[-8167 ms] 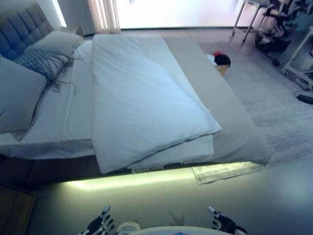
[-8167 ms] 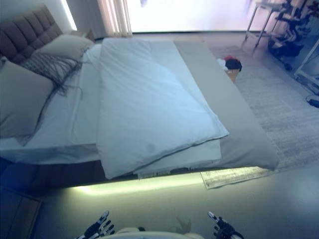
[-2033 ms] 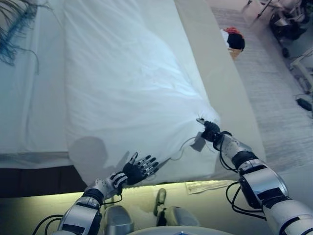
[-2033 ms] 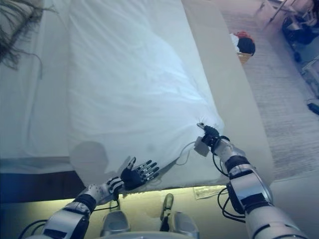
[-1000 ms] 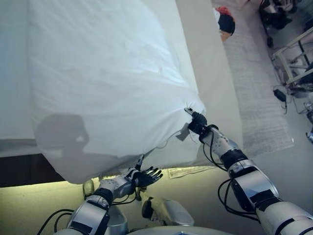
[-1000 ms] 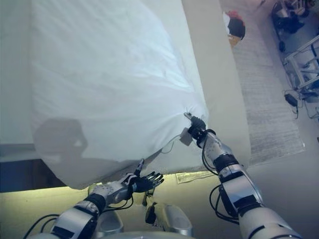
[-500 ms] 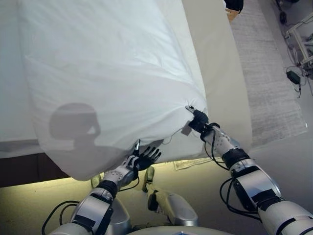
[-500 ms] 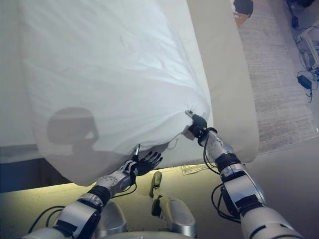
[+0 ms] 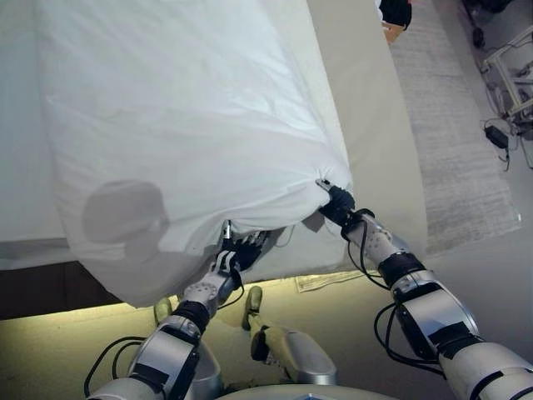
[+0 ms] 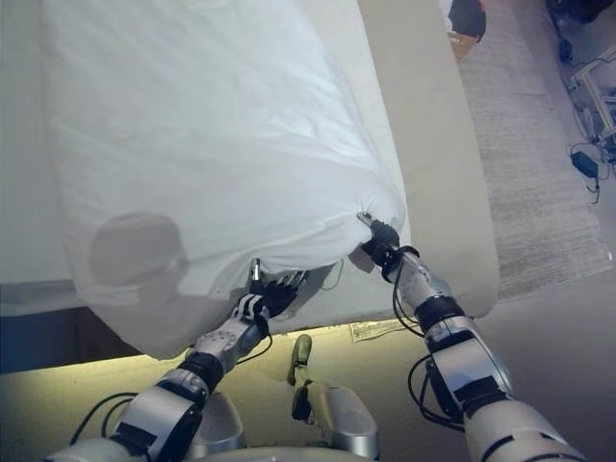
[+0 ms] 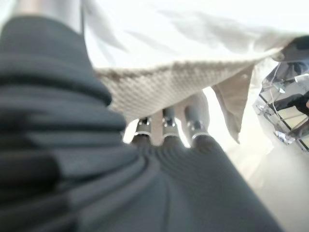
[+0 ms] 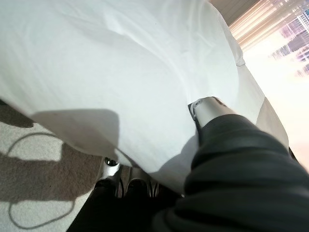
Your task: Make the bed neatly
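The white duvet (image 9: 183,117) is spread over the bed (image 9: 375,125), its near edge hanging over the bed's side. Its near right corner is pinched by the right hand (image 9: 336,205), with fingers under the cloth and the thumb on top, as seen in the right wrist view. The left hand (image 9: 237,252) is pushed beneath the lifted near edge; its fingers are not closed on the cloth. A pale rug (image 9: 454,142) lies on the floor beyond the bed's foot.

Left hand slid under the duvet

The left hand (image 9: 236,255) has been tucked beneath the duvet (image 9: 183,125) edge.
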Controlling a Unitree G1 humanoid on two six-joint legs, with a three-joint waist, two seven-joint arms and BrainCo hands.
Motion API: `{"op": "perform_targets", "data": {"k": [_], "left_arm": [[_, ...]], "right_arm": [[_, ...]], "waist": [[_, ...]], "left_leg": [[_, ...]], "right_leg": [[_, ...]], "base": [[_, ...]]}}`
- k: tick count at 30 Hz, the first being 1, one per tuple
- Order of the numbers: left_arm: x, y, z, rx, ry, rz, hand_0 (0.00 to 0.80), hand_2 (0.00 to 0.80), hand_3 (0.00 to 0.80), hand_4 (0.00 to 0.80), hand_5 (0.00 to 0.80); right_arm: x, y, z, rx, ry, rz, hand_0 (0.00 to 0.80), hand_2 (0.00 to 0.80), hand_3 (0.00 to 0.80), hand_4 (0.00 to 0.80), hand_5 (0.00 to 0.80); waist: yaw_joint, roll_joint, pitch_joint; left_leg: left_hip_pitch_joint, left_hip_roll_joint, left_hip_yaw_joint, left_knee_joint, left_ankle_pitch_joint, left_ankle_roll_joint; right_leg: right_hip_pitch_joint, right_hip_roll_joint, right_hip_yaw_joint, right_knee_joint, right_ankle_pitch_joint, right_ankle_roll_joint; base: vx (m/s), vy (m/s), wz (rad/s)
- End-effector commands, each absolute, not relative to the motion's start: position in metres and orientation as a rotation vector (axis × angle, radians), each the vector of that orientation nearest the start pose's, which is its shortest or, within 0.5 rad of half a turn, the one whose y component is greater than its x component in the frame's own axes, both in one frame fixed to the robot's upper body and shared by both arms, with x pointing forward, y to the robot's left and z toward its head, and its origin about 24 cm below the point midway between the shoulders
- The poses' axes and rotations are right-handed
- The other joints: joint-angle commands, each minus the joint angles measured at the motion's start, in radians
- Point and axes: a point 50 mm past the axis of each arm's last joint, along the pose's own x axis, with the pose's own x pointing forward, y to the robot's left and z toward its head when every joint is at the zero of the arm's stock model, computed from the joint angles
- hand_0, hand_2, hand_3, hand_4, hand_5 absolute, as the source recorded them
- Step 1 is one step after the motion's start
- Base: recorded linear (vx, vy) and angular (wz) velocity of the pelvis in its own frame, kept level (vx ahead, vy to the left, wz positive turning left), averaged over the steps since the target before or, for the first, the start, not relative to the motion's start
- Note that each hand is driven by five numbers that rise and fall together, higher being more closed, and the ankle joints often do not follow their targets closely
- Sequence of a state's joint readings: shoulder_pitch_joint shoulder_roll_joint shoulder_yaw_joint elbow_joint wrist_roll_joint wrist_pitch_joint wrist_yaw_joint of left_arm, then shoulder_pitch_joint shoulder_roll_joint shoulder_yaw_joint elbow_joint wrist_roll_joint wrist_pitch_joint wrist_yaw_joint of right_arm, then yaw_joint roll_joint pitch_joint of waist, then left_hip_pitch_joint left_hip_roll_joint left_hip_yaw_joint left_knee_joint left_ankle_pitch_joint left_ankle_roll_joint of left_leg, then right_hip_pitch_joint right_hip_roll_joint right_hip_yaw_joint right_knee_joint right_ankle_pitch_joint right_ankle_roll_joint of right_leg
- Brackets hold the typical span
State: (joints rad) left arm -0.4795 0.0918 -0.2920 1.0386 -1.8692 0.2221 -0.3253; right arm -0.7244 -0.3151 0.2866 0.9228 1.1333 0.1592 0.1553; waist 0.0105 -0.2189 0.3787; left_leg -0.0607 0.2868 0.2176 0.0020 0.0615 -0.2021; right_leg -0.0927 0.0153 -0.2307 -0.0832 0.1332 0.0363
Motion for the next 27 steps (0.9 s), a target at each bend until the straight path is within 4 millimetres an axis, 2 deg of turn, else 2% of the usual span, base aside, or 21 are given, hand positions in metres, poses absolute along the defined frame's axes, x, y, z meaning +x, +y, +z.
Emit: {"op": "perform_targets", "data": {"k": [1, 13, 14, 16, 22, 27], "left_arm": [[0.319, 0.055, 0.003, -1.665, 0.410, -0.351, 0.000, 0.000, 0.000, 0.000, 0.000], [0.314, 0.015, 0.027, -1.750, 0.296, -0.451, 0.000, 0.000, 0.000, 0.000, 0.000], [0.314, 0.013, 0.029, -1.751, 0.283, -0.446, 0.314, 0.314, 0.314, 0.314, 0.314], [0.314, 0.013, 0.030, -1.748, 0.263, -0.441, 0.800, 0.800, 0.800, 0.800, 0.800], [0.317, 0.014, 0.032, -1.740, 0.225, -0.404, 0.800, 0.800, 0.800, 0.800, 0.800], [0.315, 0.017, 0.025, -1.739, 0.220, -0.355, 0.800, 0.800, 0.800, 0.800, 0.800]], "right_arm": [[0.381, -0.173, 0.085, 0.675, 0.196, 0.189, 0.800, 0.800, 0.800, 0.800, 0.800], [0.378, -0.176, 0.069, 0.670, 0.254, 0.161, 0.800, 0.800, 0.800, 0.800, 0.800], [0.377, -0.177, 0.067, 0.667, 0.262, 0.157, 0.800, 0.800, 0.800, 0.800, 0.800], [0.376, -0.178, 0.064, 0.663, 0.272, 0.150, 0.800, 0.800, 0.800, 0.800, 0.800], [0.374, -0.181, 0.058, 0.646, 0.305, 0.132, 0.800, 0.800, 0.800, 0.800, 0.800], [0.372, -0.183, 0.052, 0.625, 0.333, 0.129, 0.800, 0.800, 0.800, 0.800, 0.800]], "waist": [[-0.010, -0.014, -0.038], [-0.015, 0.018, -0.082], [-0.017, 0.022, -0.087], [-0.020, 0.028, -0.093], [-0.028, 0.050, -0.113], [-0.027, 0.069, -0.123]], "left_leg": [[-0.036, 0.032, -0.030, -0.005, 0.025, 0.026], [0.009, 0.017, -0.011, -0.012, 0.013, 0.032], [0.014, 0.016, -0.008, -0.013, 0.012, 0.032], [0.024, 0.015, -0.004, -0.016, 0.010, 0.031], [0.051, 0.009, 0.007, -0.029, 0.010, 0.032], [0.072, 0.001, 0.011, -0.043, 0.010, 0.032]], "right_leg": [[0.019, -0.102, -0.013, 0.079, -0.045, 0.094], [0.055, -0.123, -0.005, 0.074, -0.046, 0.101], [0.059, -0.125, -0.004, 0.075, -0.048, 0.101], [0.064, -0.127, -0.001, 0.075, -0.050, 0.101], [0.080, -0.134, 0.004, 0.074, -0.057, 0.103], [0.091, -0.142, 0.001, 0.075, -0.062, 0.104]], "base": [[0.000, 0.000, 0.00], [0.015, 0.019, 0.01], [0.038, 0.051, 0.02], [0.031, 0.047, 0.02], [0.022, 0.055, -0.02], [0.017, 0.060, -0.03]]}}
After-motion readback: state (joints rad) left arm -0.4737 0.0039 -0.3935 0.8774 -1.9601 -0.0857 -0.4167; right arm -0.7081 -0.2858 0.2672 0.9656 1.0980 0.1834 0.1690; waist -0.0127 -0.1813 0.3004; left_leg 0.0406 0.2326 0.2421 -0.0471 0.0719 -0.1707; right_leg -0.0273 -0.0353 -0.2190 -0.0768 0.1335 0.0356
